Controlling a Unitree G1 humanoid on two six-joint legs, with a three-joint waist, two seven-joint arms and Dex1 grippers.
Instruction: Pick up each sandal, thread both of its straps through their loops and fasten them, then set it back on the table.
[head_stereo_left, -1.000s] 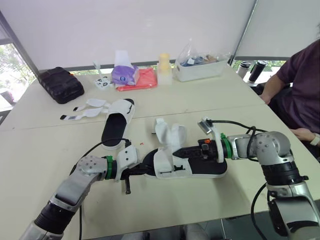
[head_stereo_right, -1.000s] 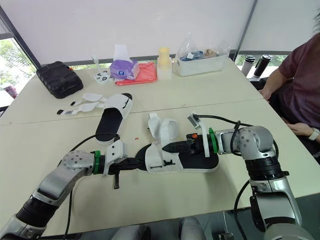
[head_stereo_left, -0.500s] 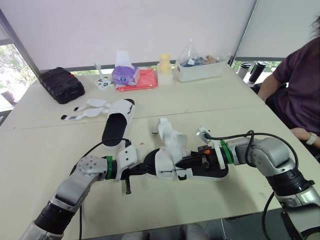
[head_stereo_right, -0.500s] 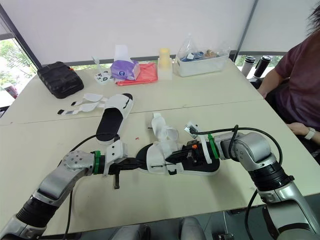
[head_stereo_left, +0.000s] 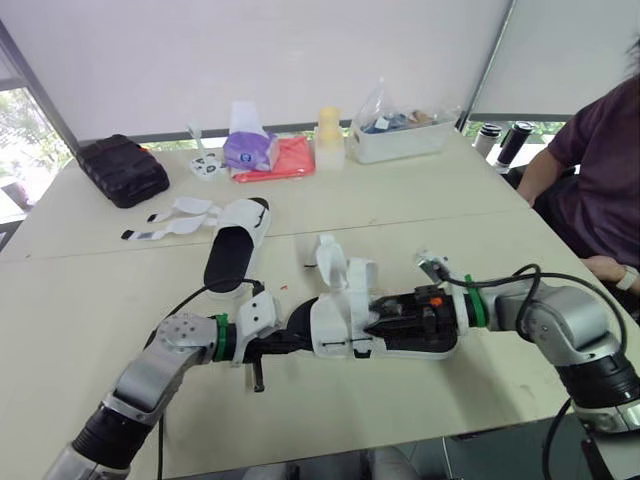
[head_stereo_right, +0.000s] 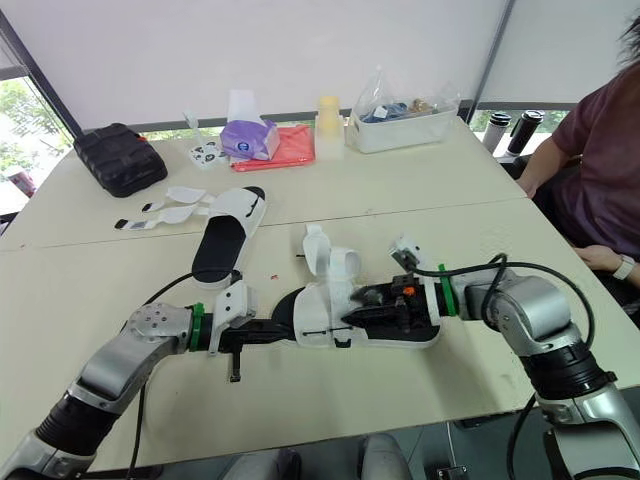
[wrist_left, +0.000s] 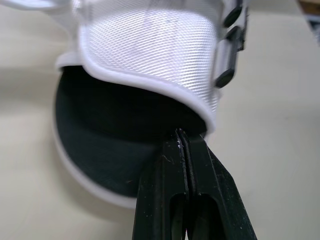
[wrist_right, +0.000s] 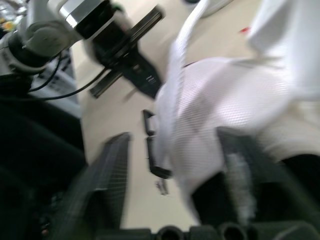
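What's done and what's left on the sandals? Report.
Nothing looks fastened yet. In hand: the near sandal, left gripper shut on its sole edge, right gripper open at its upright straps. Left: fasten those, set it down, then the far sandal, lying with open straps.

Silver-grey arms (head_stereo_left: 150, 378), green wrist rings (head_stereo_left: 219, 337), looping black cables (head_stereo_left: 547, 445); black-fingered left end effector (head_stereo_left: 292, 342) and right end effector (head_stereo_left: 386, 322).

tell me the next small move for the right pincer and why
Probably draw the open right pincer back and round to the near side of the sandal, to take the white strap's end there. The left pincer is shut on the toe end of the near sandal, steadying it, and that strap's end is in a black loop, not yet fastened.
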